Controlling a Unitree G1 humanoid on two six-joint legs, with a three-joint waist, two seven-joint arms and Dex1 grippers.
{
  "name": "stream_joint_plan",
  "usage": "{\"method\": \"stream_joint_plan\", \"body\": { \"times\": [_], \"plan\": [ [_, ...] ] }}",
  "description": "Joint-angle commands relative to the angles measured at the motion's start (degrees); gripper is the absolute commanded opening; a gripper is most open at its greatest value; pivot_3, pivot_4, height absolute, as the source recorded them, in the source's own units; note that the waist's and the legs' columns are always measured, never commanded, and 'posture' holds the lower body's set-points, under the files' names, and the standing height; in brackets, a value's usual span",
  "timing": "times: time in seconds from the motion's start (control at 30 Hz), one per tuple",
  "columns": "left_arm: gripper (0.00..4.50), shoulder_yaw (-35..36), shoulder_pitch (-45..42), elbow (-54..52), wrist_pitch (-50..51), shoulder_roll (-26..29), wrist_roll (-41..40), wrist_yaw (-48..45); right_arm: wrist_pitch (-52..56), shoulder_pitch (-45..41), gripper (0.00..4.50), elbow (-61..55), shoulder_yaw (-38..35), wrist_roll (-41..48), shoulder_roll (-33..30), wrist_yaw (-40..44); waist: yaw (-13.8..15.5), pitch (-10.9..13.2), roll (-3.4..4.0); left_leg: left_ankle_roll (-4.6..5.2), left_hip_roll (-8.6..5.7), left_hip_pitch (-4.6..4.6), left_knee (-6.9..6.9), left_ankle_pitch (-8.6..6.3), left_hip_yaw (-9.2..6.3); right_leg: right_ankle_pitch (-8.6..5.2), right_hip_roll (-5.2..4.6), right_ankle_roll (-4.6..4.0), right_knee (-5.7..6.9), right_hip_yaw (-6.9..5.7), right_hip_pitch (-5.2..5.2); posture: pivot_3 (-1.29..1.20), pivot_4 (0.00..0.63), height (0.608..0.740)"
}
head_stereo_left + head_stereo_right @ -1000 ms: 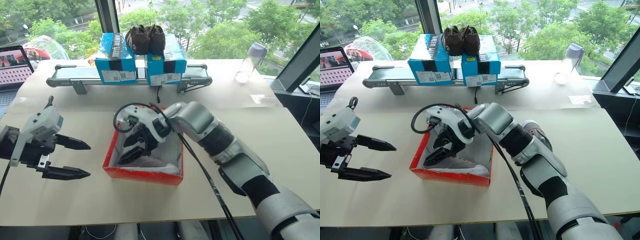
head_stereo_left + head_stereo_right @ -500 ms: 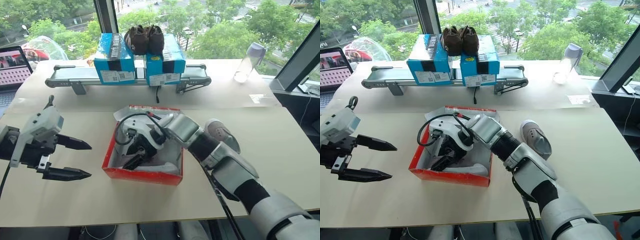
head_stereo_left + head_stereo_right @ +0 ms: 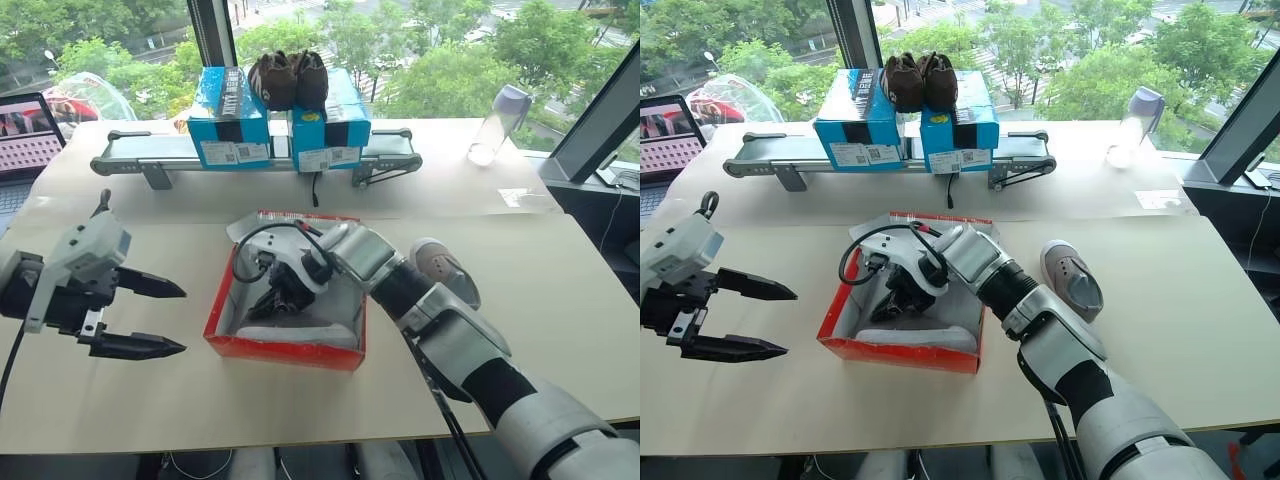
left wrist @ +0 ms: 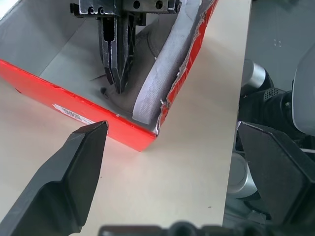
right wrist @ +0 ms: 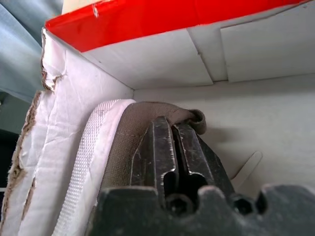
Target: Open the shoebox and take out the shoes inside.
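Observation:
The red shoebox (image 3: 285,351) stands open in the middle of the table, white inside, its lid folded away at the far side. One grey-taupe shoe (image 3: 912,338) lies in it along the near wall, pale sole outward. My right gripper (image 3: 276,300) reaches down into the box and is shut on that shoe's grey heel rim (image 5: 147,112). The other shoe (image 3: 1072,280) lies on the table just right of the box, beyond my right forearm. My left gripper (image 3: 183,318) hovers open left of the box, nothing between its fingers (image 4: 74,182).
At the back, two blue boxes (image 3: 232,125) sit on a grey conveyor stand with dark brown fuzzy shoes (image 3: 290,78) on top. A clear bottle (image 3: 497,125) stands back right, a laptop (image 3: 28,135) back left. A black cable (image 3: 245,255) loops off my right wrist.
My right gripper sank deeper into the box and shut on the shoe's heel rim. The lowered arm uncovered the shoe on the table. The left gripper stayed still.

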Motion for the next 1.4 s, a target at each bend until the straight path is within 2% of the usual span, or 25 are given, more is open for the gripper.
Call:
{"method": "stream_joint_plan", "body": {
  "times": [0.03,0.13,0.23,0.4,0.57,0.7,0.8,0.9,1.03,1.1,1.2,1.4],
  "plan": [
    [4.5,-0.74,-2.0,0.37,-1.48,0.86,-0.22,0.03,2.96,-3.81,0.02,-4.3,-5.74,1.64,-0.27,-0.87,0.0,0.0,0.0,0.0,0.0,0.0,0.0,0.0,0.0,0.0,0.0,0.0,0.0,0.0,0.0,0.0,0.15,0.74],
    [4.5,-1.95,-3.02,0.63,-1.75,0.68,-0.13,0.19,7.4,-5.62,0.02,-8.03,-9.63,3.86,-1.64,-1.05,0.02,0.01,0.0,0.0,0.0,0.0,0.0,0.0,-0.01,0.0,0.0,0.0,0.04,0.0,-0.02,0.0,0.15,0.74],
    [4.5,-3.44,-4.19,0.78,-2.77,0.03,-0.16,0.43,16.99,-9.34,0.02,-12.64,-18.27,9.8,-2.42,-3.3,0.05,0.02,0.0,0.0,0.0,-0.04,-0.01,0.0,0.0,0.0,0.0,0.0,0.04,0.0,-0.05,0.0,0.15,0.74],
    [4.5,-5.37,-8.8,0.56,-1.8,-1.17,-3.3,0.96,29.17,-12.69,0.02,-17.0,-31.32,17.22,-1.37,-10.55,0.09,0.02,-0.01,0.0,0.0,-0.04,-0.01,0.0,-0.01,0.0,0.0,-0.01,0.06,-0.01,-0.05,0.0,0.15,0.74],
    [4.5,-7.63,-11.11,1.77,-2.32,-1.71,-3.4,0.92,36.92,-14.96,0.02,-18.65,-44.7,20.75,-2.42,-20.0,0.2,0.01,-0.02,0.0,-0.01,-0.05,-0.02,0.0,-0.02,0.0,0.0,-0.01,0.05,-0.02,-0.04,0.0,0.15,0.74],
    [4.5,-10.32,-12.88,2.91,-3.38,-2.33,-2.49,0.72,39.91,-19.01,0.02,-17.14,-55.59,21.38,-6.47,-27.42,0.52,0.03,-0.01,0.0,-0.02,-0.11,-0.02,0.0,-0.02,0.0,-0.01,-0.01,0.03,-0.02,-0.08,0.0,0.15,0.74],
    [4.5,-11.96,-14.21,3.65,-4.0,-2.71,-1.98,0.26,36.7,-19.95,0.02,-18.97,-56.91,19.17,-11.47,-32.28,0.58,0.03,-0.02,0.0,-0.02,-0.17,-0.02,0.0,-0.03,0.01,-0.02,-0.01,-0.08,-0.04,-0.09,0.0,0.15,0.74],
    [4.5,-14.09,-15.98,4.47,-4.79,-3.38,-1.25,-0.14,33.38,-20.62,0.02,-21.08,-55.06,15.23,-20.37,-37.13,0.59,0.05,0.0,0.0,-0.05,-0.19,-0.04,0.0,0.01,0.01,-0.06,-0.01,-0.17,-0.01,-0.09,0.0,0.15,0.74],
    [4.5,-16.17,-17.75,5.3,-5.6,-4.06,-0.49,-0.86,32.06,-17.56,0.02,-22.16,-51.03,13.15,-28.51,-38.15,0.59,0.08,0.02,0.01,-0.06,-0.33,-0.08,0.0,0.03,0.0,-0.07,-0.01,-0.23,0.01,-0.21,0.0,0.15,0.74],
    [4.5,-17.76,-19.25,5.98,-6.02,-4.75,0.19,-1.11,29.73,-12.39,0.02,-22.13,-47.42,9.88,-34.35,-38.54,0.43,0.07,0.01,0.01,-0.06,-0.33,-0.11,0.0,0.03,0.0,-0.07,-0.01,-0.25,0.01,-0.21,0.0,0.15,0.74],
    [4.5,-20.13,-21.4,6.99,-6.67,-5.7,1.37,-2.05,31.27,-4.72,0.02,-20.76,-47.6,8.6,-41.71,-38.65,0.42,0.07,0.0,0.01,-0.08,-0.33,-0.11,0.0,0.04,0.0,-0.08,-0.01,-0.27,0.03,-0.17,0.0,0.15,0.74],
    [4.5,-23.94,-24.81,9.05,-7.61,-7.03,3.72,-3.91,32.54,9.07,0.02,-19.21,-51.11,7.87,-48.68,-39.01,0.48,0.3,0.34,0.03,-0.11,-0.34,-0.1,0.0,0.05,0.0,-0.09,0.0,-0.23,0.07,-0.21,0.0,0.15,0.74]
  ]
}}
